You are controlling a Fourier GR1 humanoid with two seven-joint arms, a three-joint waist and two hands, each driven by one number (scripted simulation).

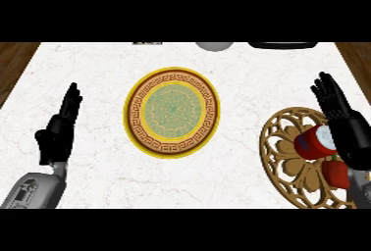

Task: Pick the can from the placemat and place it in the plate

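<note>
A round plate (174,112) with a yellow rim and a green patterned middle lies at the counter's centre. On the right, a golden openwork placemat (286,162) carries the red can (313,143), which has a blue label and a pale top. My right hand (346,128) stands against the can's right side with its fingers straight and pointing away from me. A dark part of the hand covers the can's right edge, and a separate red thing shows below it. My left hand (59,131) rests open at the left, fingers up, far from the plate.
The white marble counter (87,63) has wooden floor past both side edges. At the far edge sit a grey round object (214,46), a dark flat object (282,44) and a small dark item (147,43).
</note>
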